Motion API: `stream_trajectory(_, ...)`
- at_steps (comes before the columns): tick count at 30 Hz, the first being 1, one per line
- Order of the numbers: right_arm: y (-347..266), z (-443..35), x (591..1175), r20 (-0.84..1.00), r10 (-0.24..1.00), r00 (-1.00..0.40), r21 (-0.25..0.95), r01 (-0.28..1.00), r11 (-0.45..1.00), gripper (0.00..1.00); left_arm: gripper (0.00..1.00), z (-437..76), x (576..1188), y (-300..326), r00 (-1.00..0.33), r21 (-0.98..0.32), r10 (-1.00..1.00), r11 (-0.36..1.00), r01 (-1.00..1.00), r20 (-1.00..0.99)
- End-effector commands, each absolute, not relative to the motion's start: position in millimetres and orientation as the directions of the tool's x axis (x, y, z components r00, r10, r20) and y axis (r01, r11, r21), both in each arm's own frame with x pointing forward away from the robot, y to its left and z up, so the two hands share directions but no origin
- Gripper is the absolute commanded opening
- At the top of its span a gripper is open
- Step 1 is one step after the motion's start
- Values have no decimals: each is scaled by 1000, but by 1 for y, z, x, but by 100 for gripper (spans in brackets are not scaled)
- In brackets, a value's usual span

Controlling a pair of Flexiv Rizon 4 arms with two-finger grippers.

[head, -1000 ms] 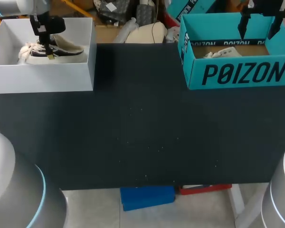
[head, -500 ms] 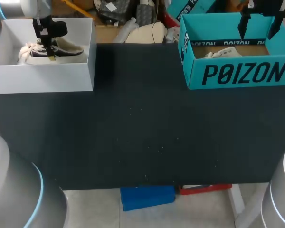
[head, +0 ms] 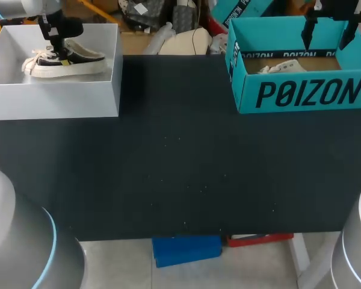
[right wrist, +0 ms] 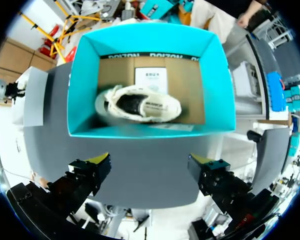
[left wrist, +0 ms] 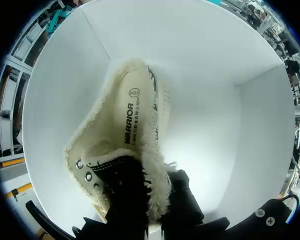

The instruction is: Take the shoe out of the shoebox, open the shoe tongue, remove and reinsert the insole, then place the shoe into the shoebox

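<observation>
The left gripper (left wrist: 155,202) is clamped on the fleece collar of the shoe (left wrist: 125,125), one finger inside and one outside, within the white shoebox (left wrist: 205,60). The right gripper (right wrist: 152,162) is spread wide and empty. Ahead of it is the teal box (right wrist: 80,90), which contains a second shoe (right wrist: 140,104).

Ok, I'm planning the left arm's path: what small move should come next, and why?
Probably a straight lift. The left jaws look closed on the fleecy collar of the shoe, one inside and one outside, and the shoe is within the white box, so its walls would block a sideways pull.
</observation>
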State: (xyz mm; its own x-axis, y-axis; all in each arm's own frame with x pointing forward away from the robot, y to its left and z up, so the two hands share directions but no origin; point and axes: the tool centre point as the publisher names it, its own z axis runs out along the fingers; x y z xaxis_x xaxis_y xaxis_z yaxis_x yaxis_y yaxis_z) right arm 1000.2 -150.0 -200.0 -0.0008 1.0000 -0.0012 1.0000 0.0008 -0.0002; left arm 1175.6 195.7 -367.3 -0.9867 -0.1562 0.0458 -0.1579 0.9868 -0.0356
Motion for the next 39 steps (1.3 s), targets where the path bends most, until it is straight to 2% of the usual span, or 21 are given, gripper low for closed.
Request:
stream_trajectory(1,-150,-200,1000,-1,1000,0,0,1000,0,100,0,-320,1155,196,-988,-22,-150,988,-150,-34)
stream_trajectory(10,-150,-200,1000,-1,1000,0,0,1000,0,100,0,-244,1129,186,-980,-40,-151,988,-147,-128)
stream_trajectory(22,-150,-200,1000,-1,1000,0,0,1000,0,100,0,-141,1060,130,-939,-51,-99,995,-87,-329)
stream_trajectory(30,-150,-200,1000,-1,1000,0,0,1000,0,100,0,-112,997,85,-894,-36,-71,997,-61,-443)
stream_trajectory(39,-150,-200,1000,-1,1000,0,0,1000,0,100,0,-108,935,43,-890,-61,-21,998,7,-456)
